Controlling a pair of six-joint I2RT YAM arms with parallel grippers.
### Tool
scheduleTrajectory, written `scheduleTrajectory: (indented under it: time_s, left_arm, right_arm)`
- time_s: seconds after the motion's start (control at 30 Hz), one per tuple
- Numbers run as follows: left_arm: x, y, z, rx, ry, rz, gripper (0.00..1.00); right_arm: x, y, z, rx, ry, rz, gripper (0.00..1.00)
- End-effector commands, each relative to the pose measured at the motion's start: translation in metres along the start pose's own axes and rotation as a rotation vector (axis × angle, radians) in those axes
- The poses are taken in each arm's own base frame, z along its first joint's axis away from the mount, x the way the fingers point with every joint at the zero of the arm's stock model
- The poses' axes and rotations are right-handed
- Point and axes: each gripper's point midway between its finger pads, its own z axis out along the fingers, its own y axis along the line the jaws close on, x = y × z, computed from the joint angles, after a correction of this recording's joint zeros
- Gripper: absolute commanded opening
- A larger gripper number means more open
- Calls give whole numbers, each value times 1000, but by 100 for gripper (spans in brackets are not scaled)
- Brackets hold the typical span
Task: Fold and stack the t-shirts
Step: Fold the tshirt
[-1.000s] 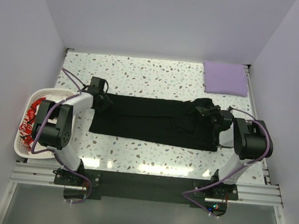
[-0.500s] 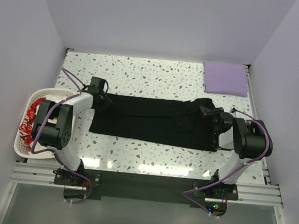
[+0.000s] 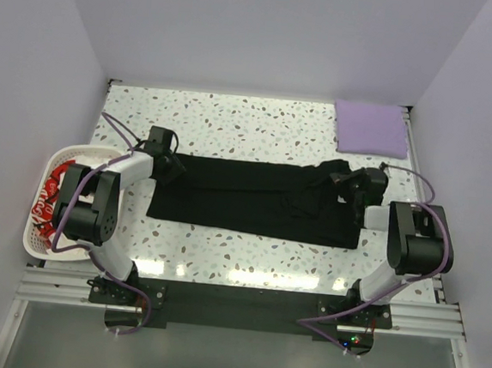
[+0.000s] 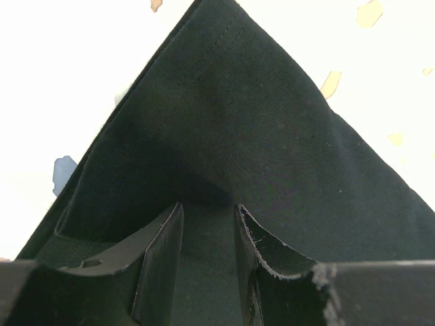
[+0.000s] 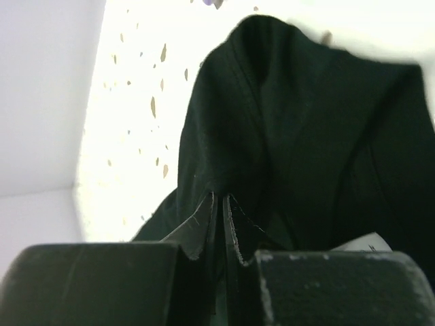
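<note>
Right gripper (image 5: 219,202) has its fingers pressed together on a raised fold of the black t-shirt (image 3: 253,198), which lies spread across the table (image 3: 234,123) between both arms. My left gripper (image 4: 209,216) sits at the shirt's far left corner, fingers slightly apart with dark cloth in the gap; I cannot tell whether it grips. The lavender t-shirt (image 3: 371,129) lies folded in the far right corner.

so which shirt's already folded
the lavender t-shirt, a neat rectangle far right; the black t-shirt lies stretched out, the red-lettered t-shirt sits bunched in the basket
</note>
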Motion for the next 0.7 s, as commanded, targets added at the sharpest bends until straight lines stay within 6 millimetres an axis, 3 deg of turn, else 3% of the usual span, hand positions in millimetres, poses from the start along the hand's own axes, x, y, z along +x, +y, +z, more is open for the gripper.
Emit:
scheduleTrajectory:
  time_s: [0.0, 0.07, 0.1, 0.17, 0.2, 0.37, 0.4, 0.5, 0.53, 0.67]
  left_arm:
    - [-10, -2, 2, -6, -35, -9, 40]
    - [-10, -1, 2, -10, -34, -9, 40]
    - [-10, -1, 2, -13, -33, -11, 40]
    - [-10, -1, 2, -13, -33, -11, 40]
    - [-10, -1, 3, -14, -32, -13, 40]
    - [-6, 1, 6, -19, -20, -14, 40]
    - [-6, 1, 6, -18, -18, -16, 40]
    - [-6, 1, 6, -21, -19, -16, 40]
    - [-6, 1, 5, -21, -19, -14, 40]
    - [-7, -1, 4, -15, -21, -16, 40]
  right_arm:
    - [-14, 3, -3, 131, 36, -197, 4]
    - [-13, -11, -9, 217, 84, -285, 4]
    - [-21, 0, -6, 215, 83, -316, 4]
    - [-18, -14, -10, 289, 140, -395, 4]
    - [-23, -9, -8, 292, 142, -420, 4]
    - [-20, -35, -10, 407, 222, -506, 9]
    - [-19, -38, -10, 415, 225, -506, 12]
    - [-20, -37, -10, 418, 229, -505, 34]
    - [-21, -33, -11, 412, 223, -503, 46]
    - [-26, -12, -24, 369, 169, -514, 53]
